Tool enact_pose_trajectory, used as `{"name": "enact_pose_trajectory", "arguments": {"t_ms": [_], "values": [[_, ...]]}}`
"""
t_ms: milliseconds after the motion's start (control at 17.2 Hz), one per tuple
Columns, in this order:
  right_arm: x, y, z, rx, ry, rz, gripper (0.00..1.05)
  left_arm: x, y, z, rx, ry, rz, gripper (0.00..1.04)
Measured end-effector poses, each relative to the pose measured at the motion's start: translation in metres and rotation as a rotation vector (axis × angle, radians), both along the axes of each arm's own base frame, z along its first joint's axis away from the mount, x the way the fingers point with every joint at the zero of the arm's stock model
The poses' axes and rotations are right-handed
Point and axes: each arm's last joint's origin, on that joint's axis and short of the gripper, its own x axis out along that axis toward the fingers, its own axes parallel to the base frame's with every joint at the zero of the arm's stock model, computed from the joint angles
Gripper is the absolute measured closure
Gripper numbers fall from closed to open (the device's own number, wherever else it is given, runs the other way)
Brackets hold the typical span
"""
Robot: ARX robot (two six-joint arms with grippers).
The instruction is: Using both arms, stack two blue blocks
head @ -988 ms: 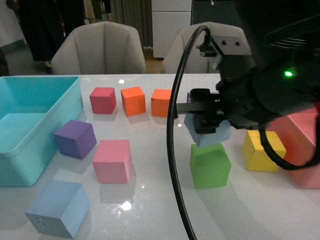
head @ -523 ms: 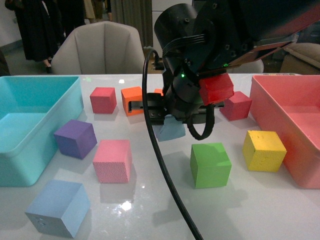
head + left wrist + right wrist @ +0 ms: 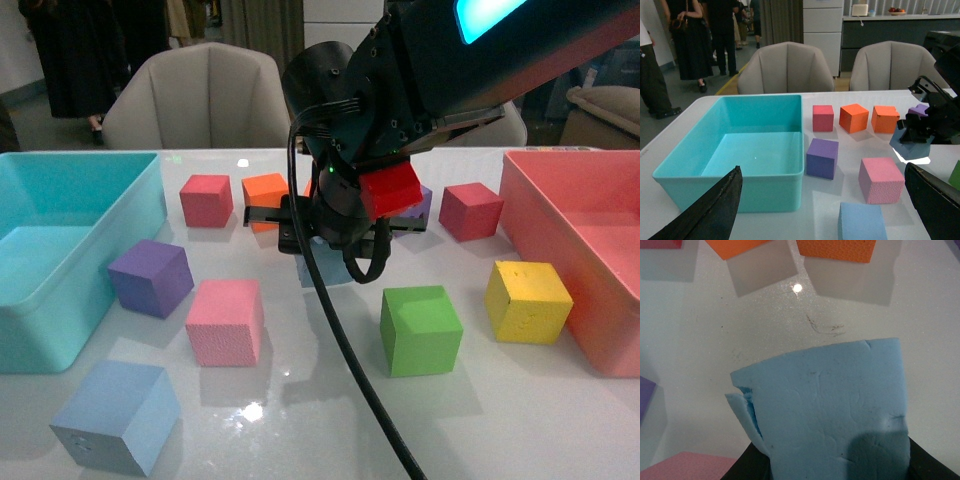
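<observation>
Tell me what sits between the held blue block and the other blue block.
The pink cube lies on the direct line between the held blue block in the right tool and the near blue block.

Block before bin, tray right

Right arm reaches across, wrist (red boxy part on it) bent down, right gripper clamped on a light blue block; left gripper gapes wide.
</observation>
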Motion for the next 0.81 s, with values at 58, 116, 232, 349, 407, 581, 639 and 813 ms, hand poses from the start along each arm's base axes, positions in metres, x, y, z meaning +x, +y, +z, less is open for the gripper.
{"name": "enact_pose_trajectory", "arguments": {"t_ms": [58,116,232,349,407,581,639,813], "values": [[0.003,0.001,0.000,0.000,0.004,-0.004,0.64,0.000,0.000,0.000,0.000,0.000,0.000,0.07],[0.005,0.002,-0.002,-0.005,0.009,-0.009,0.64,0.000,0.000,0.000,0.000,0.000,0.000,0.07],[0.008,0.001,-0.009,-0.019,0.035,-0.028,0.35,0.000,0.000,0.000,0.000,0.000,-0.001,0.07],[0.008,-0.001,-0.011,-0.022,0.040,-0.031,0.12,0.000,0.000,0.000,0.000,0.000,0.000,0.07],[0.008,-0.001,-0.011,-0.022,0.039,-0.031,0.05,0.000,0.000,0.000,0.000,0.000,-0.001,0.07],[0.009,0.000,-0.009,-0.015,0.026,-0.032,0.07,0.000,0.000,0.000,0.000,0.000,0.000,0.07],[0.008,-0.001,-0.007,-0.016,0.024,-0.032,0.06,0.000,0.000,0.000,0.000,0.000,0.000,0.07],[0.002,-0.005,0.007,-0.014,0.011,-0.037,0.06,0.000,0.000,0.000,0.000,0.000,0.000,0.07]]}}
